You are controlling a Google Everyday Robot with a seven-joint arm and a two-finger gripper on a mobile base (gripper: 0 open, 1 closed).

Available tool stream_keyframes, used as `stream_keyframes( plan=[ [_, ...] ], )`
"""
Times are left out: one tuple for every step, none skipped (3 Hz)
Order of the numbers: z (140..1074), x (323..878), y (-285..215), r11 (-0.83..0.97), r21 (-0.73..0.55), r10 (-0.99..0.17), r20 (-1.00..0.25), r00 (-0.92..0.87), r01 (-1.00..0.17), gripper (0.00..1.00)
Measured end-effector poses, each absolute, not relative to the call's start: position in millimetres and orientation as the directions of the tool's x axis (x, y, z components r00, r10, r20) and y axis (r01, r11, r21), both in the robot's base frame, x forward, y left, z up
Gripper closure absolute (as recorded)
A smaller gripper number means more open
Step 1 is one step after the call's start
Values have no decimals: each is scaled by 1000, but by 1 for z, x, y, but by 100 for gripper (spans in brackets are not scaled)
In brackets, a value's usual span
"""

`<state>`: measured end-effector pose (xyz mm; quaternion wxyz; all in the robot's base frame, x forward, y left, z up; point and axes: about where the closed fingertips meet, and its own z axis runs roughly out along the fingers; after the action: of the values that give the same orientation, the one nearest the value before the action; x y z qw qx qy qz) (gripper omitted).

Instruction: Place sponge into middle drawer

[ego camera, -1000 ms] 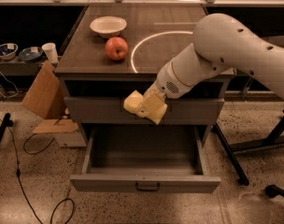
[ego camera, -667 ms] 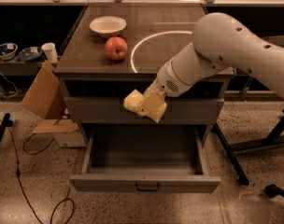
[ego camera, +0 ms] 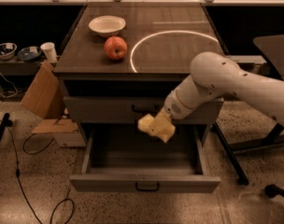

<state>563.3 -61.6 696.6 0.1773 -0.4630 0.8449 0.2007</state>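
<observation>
My gripper (ego camera: 157, 127) hangs from the white arm (ego camera: 216, 80) just above the back of the open middle drawer (ego camera: 142, 155). Its yellowish fingers (ego camera: 165, 130) are shut on the pale yellow sponge (ego camera: 145, 123), which sticks out to their left in front of the closed grey drawer panel (ego camera: 104, 109) above. The middle drawer is pulled out wide. It has a bare grey floor and a dark bar handle (ego camera: 146, 186) on its front panel. The sponge is in the air and does not touch the drawer.
A red apple (ego camera: 116, 47) and a white bowl (ego camera: 107, 25) sit on the cabinet top (ego camera: 179, 55). Cardboard (ego camera: 39, 97) leans at the cabinet's left, with cables (ego camera: 20, 171) on the floor. Dark table legs (ego camera: 235, 162) stand to the right.
The arm has moved down and slightly right. It has carried the sponge from in front of the upper panel down towards the open drawer.
</observation>
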Motion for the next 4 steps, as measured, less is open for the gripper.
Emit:
stream_keyframes(
  plan=[
    [638,541,-90,564,248,-676,-410,-613,-788,100],
    [608,529,-98,589,285,-652,-386,-653,-756,100],
    [561,516,-101,620,356,-580,-392,-714,-699,100],
    [515,511,-104,657,434,-457,-420,-784,-616,100]
  ],
)
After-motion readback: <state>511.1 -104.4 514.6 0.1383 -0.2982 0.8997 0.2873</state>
